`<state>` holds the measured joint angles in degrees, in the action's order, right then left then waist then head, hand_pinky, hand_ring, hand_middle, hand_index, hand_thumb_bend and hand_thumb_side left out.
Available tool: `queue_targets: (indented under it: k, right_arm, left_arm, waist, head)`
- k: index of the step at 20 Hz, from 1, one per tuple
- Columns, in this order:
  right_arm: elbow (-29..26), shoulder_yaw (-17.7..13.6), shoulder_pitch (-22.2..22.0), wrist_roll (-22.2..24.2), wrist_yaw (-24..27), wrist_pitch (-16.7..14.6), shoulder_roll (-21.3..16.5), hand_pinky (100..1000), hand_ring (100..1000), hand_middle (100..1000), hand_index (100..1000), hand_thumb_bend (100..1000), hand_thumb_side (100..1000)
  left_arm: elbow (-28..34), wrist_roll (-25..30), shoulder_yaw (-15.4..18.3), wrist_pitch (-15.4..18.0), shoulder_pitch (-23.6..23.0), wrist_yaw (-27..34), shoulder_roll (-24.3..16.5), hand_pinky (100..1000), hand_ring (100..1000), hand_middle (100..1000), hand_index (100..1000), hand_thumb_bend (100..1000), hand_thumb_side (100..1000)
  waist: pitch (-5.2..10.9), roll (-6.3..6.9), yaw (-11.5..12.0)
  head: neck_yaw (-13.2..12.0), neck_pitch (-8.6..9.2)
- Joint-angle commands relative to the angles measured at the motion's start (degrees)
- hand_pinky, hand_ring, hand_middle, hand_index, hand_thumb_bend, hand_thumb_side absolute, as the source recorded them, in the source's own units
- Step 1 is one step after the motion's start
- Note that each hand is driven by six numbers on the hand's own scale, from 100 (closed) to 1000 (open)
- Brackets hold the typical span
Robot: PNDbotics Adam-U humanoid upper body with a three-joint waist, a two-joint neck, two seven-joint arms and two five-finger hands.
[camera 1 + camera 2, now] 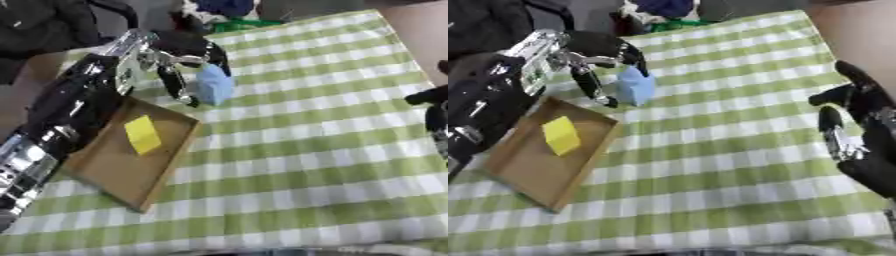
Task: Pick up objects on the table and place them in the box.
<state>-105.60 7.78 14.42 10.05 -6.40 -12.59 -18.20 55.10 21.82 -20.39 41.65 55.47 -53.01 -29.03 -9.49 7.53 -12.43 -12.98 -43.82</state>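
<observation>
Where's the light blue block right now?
The light blue block is on the cloth, the left hand's open fingers round it, at the table's far left just beyond the far corner of the shallow cardboard box.

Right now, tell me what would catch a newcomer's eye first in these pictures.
First the left hand, black and silver, at the upper left with its fingers round a light blue object just beyond the box's far corner. Next the yellow block lying in the shallow brown box at the left, bright against the green-and-white checked cloth. The right hand rests open at the right edge.
</observation>
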Motion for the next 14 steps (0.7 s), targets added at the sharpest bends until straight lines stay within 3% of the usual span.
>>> queue_targets:
  k: [1, 14]
  right_arm:
    - [-0.48, -0.19, 0.75, 0.14, -0.14, -0.13, -0.38, 881, 745, 618, 1000, 100, 554]
    - [-0.51, -0.26, 1.04, 0.21, -0.24, -0.21, -0.17, 881, 745, 618, 1000, 100, 557]
  left_arm:
    - [-0.87, 7.59, 1.74, 10.32, 1.65, -3.36, -0.21, 848, 792, 750, 842, 545, 100]
    - [-6.18, -3.43, 7.12, 10.32, 3.25, -15.56, 2.59, 854, 796, 757, 848, 518, 100]
  waist:
    - [0.67, -0.41, -0.13]
    - [-0.11, -0.50, -0.99]
  head:
    - [-0.01, -0.18]
    - [-0.08, 0.46]
